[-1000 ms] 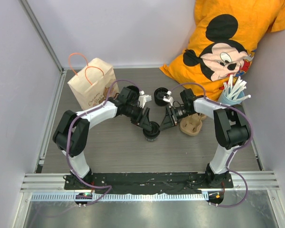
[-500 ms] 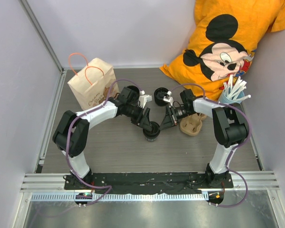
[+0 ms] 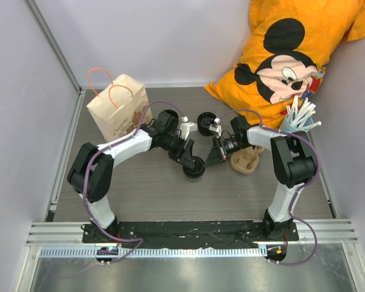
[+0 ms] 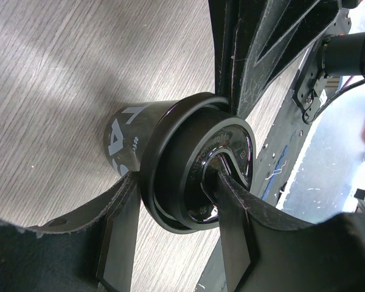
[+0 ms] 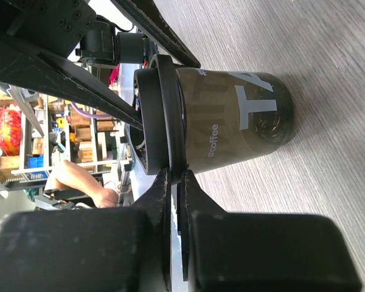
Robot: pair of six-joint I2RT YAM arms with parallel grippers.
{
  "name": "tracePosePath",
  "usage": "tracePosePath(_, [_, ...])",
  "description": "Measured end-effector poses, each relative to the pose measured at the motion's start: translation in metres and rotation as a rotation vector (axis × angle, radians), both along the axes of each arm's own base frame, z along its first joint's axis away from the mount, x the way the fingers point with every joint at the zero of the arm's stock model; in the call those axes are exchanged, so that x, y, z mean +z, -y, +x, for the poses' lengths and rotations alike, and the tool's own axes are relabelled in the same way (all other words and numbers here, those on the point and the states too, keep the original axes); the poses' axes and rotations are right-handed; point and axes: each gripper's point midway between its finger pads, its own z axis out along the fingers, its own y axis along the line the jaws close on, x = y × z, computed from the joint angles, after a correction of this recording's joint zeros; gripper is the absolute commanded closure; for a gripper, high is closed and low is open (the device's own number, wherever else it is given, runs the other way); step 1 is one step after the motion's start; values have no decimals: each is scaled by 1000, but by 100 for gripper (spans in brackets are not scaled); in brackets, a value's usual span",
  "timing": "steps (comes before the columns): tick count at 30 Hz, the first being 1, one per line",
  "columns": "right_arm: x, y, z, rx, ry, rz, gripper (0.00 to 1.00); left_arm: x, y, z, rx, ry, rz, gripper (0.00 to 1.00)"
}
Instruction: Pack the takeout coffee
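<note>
On counter (image 3: 140,194) centre, clamping upright takeout coffee (image 3: 194,165) in half-wide left claw (image 4: 173,207), right claw (image 5: 175,176) pinched shut at lid (image 5: 161,115) rim.
Risks popping lid or tipping cup by levering at rim; keeps brown paper bag (image 3: 117,108) well apart, far left.

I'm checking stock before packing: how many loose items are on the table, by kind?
Small black disposable coffee cup with lid: 1
Other round black pieces, cup or lid unclear: 2
Brown paper bag with orange handles: 1
Beige pulp cup carrier: 1
Light blue cup of white straws: 1
Orange Mickey Mouse cushion: 1
Total: 7
</note>
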Motion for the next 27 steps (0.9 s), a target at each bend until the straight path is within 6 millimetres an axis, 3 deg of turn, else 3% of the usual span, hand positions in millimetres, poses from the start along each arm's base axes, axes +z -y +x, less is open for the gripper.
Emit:
tracePosePath(3, [0,0,1,-5,-6,0,98,0,0,0,1,1,4,98])
tracePosePath(4, [0,-1,1,-6,-8,0,91,0,0,0,3,1,6,98])
tracePosePath(5, [0,-1,1,-7,-10,-1,78,0,0,1,3,2,7,98])
tracePosePath(9, [1,-1,2,-9,-10,-2,69,0,0,2,5,6,11,99])
tracePosePath(27, [10,-5,35,-27,92,21,60,1,10,0,-22,34,4,100])
